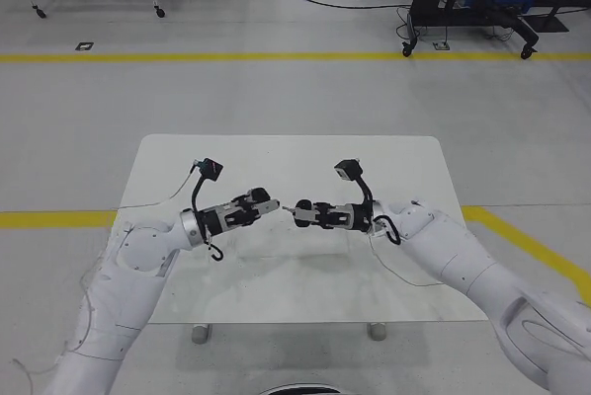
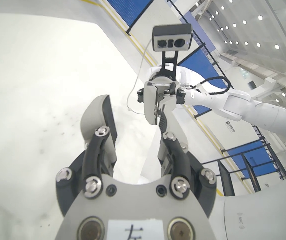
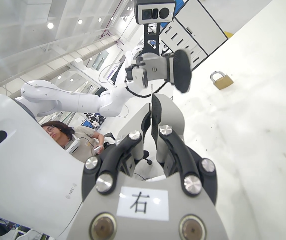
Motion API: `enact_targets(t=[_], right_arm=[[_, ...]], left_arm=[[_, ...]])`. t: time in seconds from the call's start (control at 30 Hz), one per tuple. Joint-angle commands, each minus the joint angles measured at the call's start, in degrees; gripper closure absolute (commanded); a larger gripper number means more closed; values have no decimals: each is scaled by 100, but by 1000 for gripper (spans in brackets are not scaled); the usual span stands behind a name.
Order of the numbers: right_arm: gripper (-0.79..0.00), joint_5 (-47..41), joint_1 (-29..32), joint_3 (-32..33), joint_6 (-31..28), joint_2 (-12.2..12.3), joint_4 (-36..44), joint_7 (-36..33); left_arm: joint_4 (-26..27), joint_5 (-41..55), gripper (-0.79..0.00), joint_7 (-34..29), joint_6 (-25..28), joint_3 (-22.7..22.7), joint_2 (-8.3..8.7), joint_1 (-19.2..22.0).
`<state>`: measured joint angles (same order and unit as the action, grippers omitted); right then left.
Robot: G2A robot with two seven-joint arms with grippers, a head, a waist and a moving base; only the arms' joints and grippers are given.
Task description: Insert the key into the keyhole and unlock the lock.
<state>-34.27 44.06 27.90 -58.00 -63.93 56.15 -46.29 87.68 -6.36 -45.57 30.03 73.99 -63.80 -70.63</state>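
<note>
white desk [image 1: 394, 158] below: my right tool [image 3: 153, 101] pinches the key [image 3: 152, 89], aimed at my splayed-open left tool [image 2: 135, 116]; the padlock [image 3: 222, 81] lies apart, off the key's axis.

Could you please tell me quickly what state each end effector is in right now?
Left end effector: open, holding nothing.
Right end effector: closed on a thin silver metal key, only its tip showing.
</note>
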Motion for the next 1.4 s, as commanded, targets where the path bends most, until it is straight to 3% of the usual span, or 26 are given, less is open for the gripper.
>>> enact_targets(t=[0.0,0.27,0.33,0.4,0.6,0.73,1.03,1.1,1.2,1.37], right_arm=[[0,43,30,117,0,39,-54,0],[0,46,51,167,0,51,-62,0],[0,46,51,167,0,51,-62,0],[0,46,51,167,0,51,-62,0],[0,46,51,167,0,51,-62,0],[0,46,51,167,0,51,-62,0],[0,46,51,167,0,51,-62,0],[0,46,51,167,0,51,-62,0],[0,46,51,167,0,51,-62,0],[0,46,51,167,0,51,-62,0]], left_arm=[[141,-385,-785,177,64,380,70,-139],[1109,-2923,-785,234,815,2087,414,-1029],[1199,-3511,-785,232,1156,2343,474,-1182],[1221,-4196,-785,51,991,2415,511,-1233],[1338,-5619,-785,-993,-455,1358,453,-1151],[1211,-5794,-785,-1533,-1016,730,383,-894],[933,-5644,-776,-1899,-1745,455,322,-546],[855,-5579,-591,-1921,-1900,397,305,-477],[735,-5540,-382,-1930,-2022,263,279,-370],[527,-5574,-348,-1976,-2101,56,248,-205]])
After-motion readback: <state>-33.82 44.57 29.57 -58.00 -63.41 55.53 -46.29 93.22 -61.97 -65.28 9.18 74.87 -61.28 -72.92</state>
